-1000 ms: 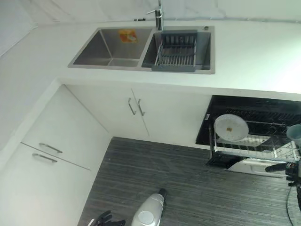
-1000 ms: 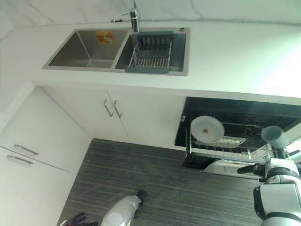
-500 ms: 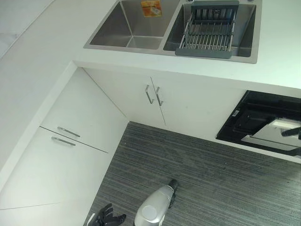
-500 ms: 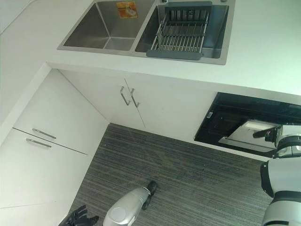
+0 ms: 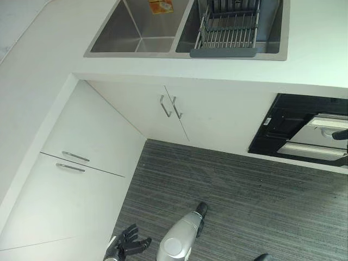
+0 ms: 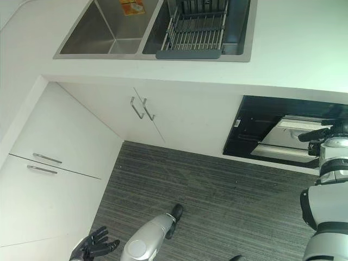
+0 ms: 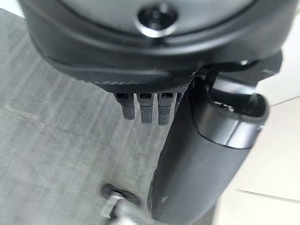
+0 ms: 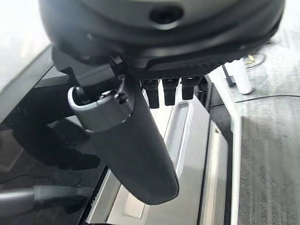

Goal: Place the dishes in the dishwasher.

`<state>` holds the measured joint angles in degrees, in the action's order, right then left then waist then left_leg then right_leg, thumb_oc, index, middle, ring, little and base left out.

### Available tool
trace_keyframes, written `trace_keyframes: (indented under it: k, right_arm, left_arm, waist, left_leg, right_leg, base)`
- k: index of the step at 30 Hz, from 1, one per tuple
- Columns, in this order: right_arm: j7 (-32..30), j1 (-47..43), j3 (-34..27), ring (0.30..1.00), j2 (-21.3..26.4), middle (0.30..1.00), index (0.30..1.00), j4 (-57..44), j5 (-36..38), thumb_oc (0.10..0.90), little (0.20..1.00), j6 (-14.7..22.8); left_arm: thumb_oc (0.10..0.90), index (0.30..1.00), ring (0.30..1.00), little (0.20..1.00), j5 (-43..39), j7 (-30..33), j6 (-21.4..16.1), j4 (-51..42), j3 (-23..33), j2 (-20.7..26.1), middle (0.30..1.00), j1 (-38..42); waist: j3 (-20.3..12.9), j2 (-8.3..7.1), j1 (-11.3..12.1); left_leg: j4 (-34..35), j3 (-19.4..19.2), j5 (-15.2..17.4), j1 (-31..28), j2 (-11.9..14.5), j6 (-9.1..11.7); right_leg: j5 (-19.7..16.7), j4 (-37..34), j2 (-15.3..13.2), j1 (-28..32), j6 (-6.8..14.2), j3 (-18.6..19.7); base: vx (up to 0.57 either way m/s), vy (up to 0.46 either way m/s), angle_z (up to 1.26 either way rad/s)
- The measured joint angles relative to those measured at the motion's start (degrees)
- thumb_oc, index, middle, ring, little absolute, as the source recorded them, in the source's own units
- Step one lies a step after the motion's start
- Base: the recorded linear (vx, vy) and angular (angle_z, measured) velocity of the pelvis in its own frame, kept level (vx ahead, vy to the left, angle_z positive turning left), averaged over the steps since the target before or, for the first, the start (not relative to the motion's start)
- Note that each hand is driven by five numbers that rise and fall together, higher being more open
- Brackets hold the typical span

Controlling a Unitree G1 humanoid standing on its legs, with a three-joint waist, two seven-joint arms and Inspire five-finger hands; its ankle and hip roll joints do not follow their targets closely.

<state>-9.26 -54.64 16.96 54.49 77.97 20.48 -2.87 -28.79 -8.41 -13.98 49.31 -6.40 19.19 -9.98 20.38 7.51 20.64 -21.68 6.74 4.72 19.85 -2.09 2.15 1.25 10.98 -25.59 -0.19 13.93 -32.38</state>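
**Dishwasher door nearly up, right hand at its edge, interior hidden**

Hidden / unclear: the dishwasher (image 6: 272, 136) sits under the white counter (image 6: 293, 49), to the right of the cabinet doors (image 6: 147, 117). Its steel-lined door (image 6: 288, 138) is tilted most of the way up, so racks and any dishes inside cannot be seen; only a dark gap shows around the door. The opening is cut off at the frame edge in the left eye view. Whether the right hand (image 6: 321, 133) actually touches the door cannot be told from the head views; it is at the door's upper right edge. In the right wrist view the right hand (image 8: 140, 136) shows its fingers extended straight and side by side, thumb forward, above the door's steel inner panel (image 8: 187, 154), nothing held.

Left hand (image 6: 92, 246): low by the grey striped floor (image 6: 217, 201), beside the drawer fronts (image 6: 54, 179). Fingers spread and relaxed, holding nothing; the left wrist view confirms straight fingers (image 7: 145, 110) over bare floor.

Containers: the double sink (image 5: 136, 32) has an orange item (image 5: 159, 6) lying in the left basin. The right basin carries a grey drying rack (image 5: 225, 35); no dishes are visible in it, though its far end is cut off.
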Motion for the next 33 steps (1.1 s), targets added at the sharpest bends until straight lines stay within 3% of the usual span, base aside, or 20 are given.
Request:
trace_keyframes:
  k: [2, 4, 6, 7, 9, 12, 14, 16, 17, 20, 21, 22, 24, 28, 29, 30, 33]
  right_arm:
    - [-1.22, 8.43, -2.22, 0.900, -1.58, 0.900, 0.900, -10.18, 0.06, 0.800, 0.900, 2.04]
    - [-0.54, 13.24, -5.36, 0.900, -5.43, 0.900, 0.900, -19.33, 2.87, 0.800, 0.900, 3.74]
    - [0.19, 22.87, -12.91, 0.900, -11.26, 0.900, 0.900, -32.55, 5.26, 0.800, 0.900, 8.90]
    - [1.30, 26.08, -13.78, 0.900, -13.83, 0.900, 0.900, -36.63, 5.77, 0.800, 0.900, 9.86]
    - [2.22, 30.06, -14.86, 0.900, -17.74, 0.900, 0.900, -41.04, 7.64, 0.800, 0.900, 10.35]
    - [3.75, 37.82, -16.79, 0.900, -26.59, 0.900, 0.900, -47.01, 9.08, 0.800, 0.900, 11.42]
    - [4.18, 42.76, -15.08, 0.900, -31.50, 0.900, 0.900, -49.61, 8.99, 0.800, 0.900, 11.66]
    - [5.80, 47.08, -14.27, 0.900, -32.24, 0.900, 0.900, -50.82, 8.89, 0.800, 0.900, 11.69]
    - [6.43, 48.71, -14.24, 0.900, -32.54, 0.900, 0.900, -50.81, 8.89, 0.800, 0.900, 11.67]
    - [8.23, 53.41, -14.49, 0.900, -33.28, 0.900, 0.900, -50.79, 8.82, 0.800, 0.900, 11.58]
    - [10.04, 56.45, -15.54, 0.900, -36.55, 0.900, 0.900, -51.33, 8.24, 0.800, 0.900, 13.10]
    - [12.23, 58.89, -13.24, 0.900, -36.50, 0.900, 0.900, -50.96, 6.04, 0.800, 0.900, 12.40]
    - [15.00, 60.85, -10.15, 0.900, -39.07, 0.900, 0.900, -46.37, 4.36, 0.800, 0.900, 13.02]
    - [16.50, 60.92, -6.19, 0.900, -41.92, 0.900, 0.900, -38.28, 4.47, 0.800, 0.900, 12.87]
    - [16.94, 60.01, -5.78, 0.900, -42.16, 0.900, 0.900, -37.25, 4.48, 0.800, 0.900, 12.87]
    - [17.47, 59.25, -5.70, 0.900, -42.03, 0.900, 0.900, -36.49, 4.47, 0.800, 0.900, 12.85]
    - [17.51, 59.15, -5.69, 0.900, -39.15, 0.900, 0.900, -36.62, 4.47, 0.800, 0.900, 12.88]
  left_arm:
    - [0.800, 0.900, 0.900, 0.900, -0.20, 0.01, -0.18, -2.65, 0.84, 0.06, 0.900, 0.27]
    - [0.800, 0.900, 0.900, 0.900, -0.22, -0.11, -0.10, -2.76, 1.59, 0.02, 0.900, 0.60]
    - [0.800, 0.900, 0.900, 0.900, -0.10, -0.94, -0.03, -2.87, 2.02, 0.04, 0.900, 1.11]
    - [0.800, 0.900, 0.900, 0.900, 0.00, -1.02, 0.04, -3.17, 2.06, 0.04, 0.900, 1.29]
    - [0.800, 0.900, 0.900, 0.900, 0.22, -1.02, -0.04, -4.24, 1.54, 0.21, 0.900, 2.31]
    - [0.800, 0.900, 0.900, 0.900, 0.75, -0.72, 0.24, -3.86, 2.32, 1.09, 0.900, 3.18]
    - [0.800, 0.900, 0.900, 0.900, 1.80, -0.64, 0.43, -2.33, 2.53, 2.06, 0.900, 2.75]
    - [0.800, 0.900, 0.900, 0.900, 2.26, -0.83, 0.31, -2.58, 3.02, 2.34, 0.900, 3.16]
    - [0.800, 0.900, 0.900, 0.900, 2.25, -0.84, 0.29, -2.59, 3.90, 2.36, 0.900, 3.04]
    - [0.800, 0.900, 0.900, 0.900, 2.24, -0.76, 0.28, -2.56, 6.55, 2.49, 0.900, 3.06]
    - [0.800, 0.900, 0.900, 0.900, 2.46, -0.51, 0.33, -1.26, 8.16, 2.52, 0.900, 2.86]
    - [0.800, 0.900, 0.900, 0.900, 2.77, -0.51, 0.36, -0.59, 8.22, 2.53, 0.900, 3.03]
    - [0.800, 0.900, 0.900, 0.900, 4.55, 0.36, 1.46, 0.30, 6.80, 1.91, 0.900, 2.62]
    - [0.800, 0.900, 0.900, 0.900, 4.68, 0.44, 1.37, 1.71, 6.61, 1.77, 0.900, 2.89]
    - [0.800, 0.900, 0.900, 0.900, 4.67, 0.71, 1.40, 2.59, 6.63, 1.64, 0.900, 3.13]
    - [0.800, 0.900, 0.900, 0.900, 4.71, 0.56, 1.54, 3.12, 6.08, 1.18, 0.900, 2.93]
    - [0.800, 0.900, 0.900, 0.900, 4.71, 0.57, 1.47, 3.14, 5.86, -2.44, 0.900, 2.14]
  waist:
    - [0.76, -1.21, -0.49]
    - [1.45, -2.32, -2.84]
    - [1.66, -4.64, -4.10]
    - [1.39, -5.87, -4.56]
    - [0.93, -7.52, -5.04]
    - [-1.55, -11.50, -6.45]
    - [-3.22, -13.57, -8.29]
    - [-3.49, -13.88, -10.35]
    - [-3.65, -13.90, -10.89]
    - [-3.78, -13.78, -12.87]
    - [-4.04, -13.65, -13.35]
    - [-4.58, -13.87, -14.50]
    - [-6.35, -12.94, -16.23]
    - [-9.49, -14.38, -15.50]
    - [-10.06, -13.97, -15.12]
    - [-10.38, -12.21, -15.39]
    - [-12.09, -9.25, -15.55]
  left_leg:
    - [0.23, -0.31, -0.09, -0.71, 1.06, 0.21]
    - [0.22, -1.27, 0.08, -1.50, 1.76, 0.47]
    - [-0.07, -2.47, 0.16, -2.56, 2.16, 0.42]
    - [-0.02, -3.08, 0.34, -3.19, 2.14, 0.28]
    - [-1.83, -4.01, 1.97, -3.48, 2.46, 0.15]
    - [-4.30, -6.27, 4.24, -2.83, 3.04, -1.02]
    - [-4.45, -8.56, 4.53, -3.09, 3.66, -2.01]
    - [-4.32, -10.85, 4.22, -3.17, 4.04, -3.27]
    - [-4.18, -11.51, 4.05, -3.18, 4.16, -3.68]
    - [-3.79, -13.05, 3.75, -3.58, 4.52, -4.13]
    - [-3.20, -13.57, 3.51, -3.91, 5.35, -3.76]
    - [-3.12, -13.69, 2.96, -3.96, 5.79, -2.86]
    - [-2.94, -11.55, 2.21, -4.22, 8.47, -0.52]
    - [-0.50, -12.26, 0.71, -6.42, 11.92, 2.09]
    - [-0.38, -12.07, 0.29, -6.76, 13.41, 3.08]
    - [1.86, -11.02, -0.48, -7.43, 14.90, 4.04]
    - [9.65, -11.28, -4.72, -10.99, 16.17, 3.71]
  right_leg:
    - [0.16, 0.06, 1.02, -0.22, -0.56, 0.64]
    - [0.02, 0.05, 1.75, -0.21, -0.96, 1.73]
    - [-0.57, 0.17, 1.69, 0.05, -1.67, 2.36]
    - [-0.68, 0.08, 1.45, 0.42, -1.84, 2.79]
    - [-1.38, -0.04, 1.67, 0.59, -2.94, 4.02]
    - [-2.95, 0.22, 1.35, -0.94, -4.30, 6.45]
    - [-6.56, 0.15, 0.92, -2.58, -4.39, 7.68]
    - [-10.40, 0.21, 0.50, -4.61, -4.84, 8.31]
    - [-10.65, 0.91, 0.21, -5.47, -4.74, 8.39]
    - [-6.71, 4.10, 0.65, -6.38, -4.21, 8.48]
    - [-6.11, 4.45, 1.38, -6.83, -4.01, 9.01]
    - [-3.24, 3.09, 2.41, -6.73, -3.39, 9.92]
    - [-1.69, 3.86, 5.09, -7.71, -3.15, 9.68]
    - [2.65, 8.35, 3.61, -6.76, -4.28, 12.68]
    - [2.45, 7.98, 4.40, -6.13, -3.87, 11.71]
    - [2.94, 7.48, 6.53, -5.26, -4.74, 11.20]
    - [5.00, 8.68, 8.32, -5.21, -6.54, 9.87]
  base:
    - [-0.03, 0.002, -0.23]
    - [-0.11, 0.099, -0.29]
    - [-0.06, 0.057, -0.26]
    - [-0.02, 0.027, -0.28]
    - [-0.03, 0.040, -0.30]
    - [-0.05, 0.053, -0.37]
    - [-0.07, 0.059, -0.61]
    - [-0.07, 0.022, -0.56]
    - [-0.07, -0.015, -0.47]
    - [-0.11, -0.105, -0.39]
    - [-0.13, -0.204, -0.38]
    - [-0.11, -0.286, -0.40]
    - [-0.09, -0.365, -0.48]
    - [-0.03, -0.257, -0.21]
    - [-0.01, -0.217, -0.21]
    - [0.00, -0.207, -0.09]
    - [0.01, -0.143, 0.10]
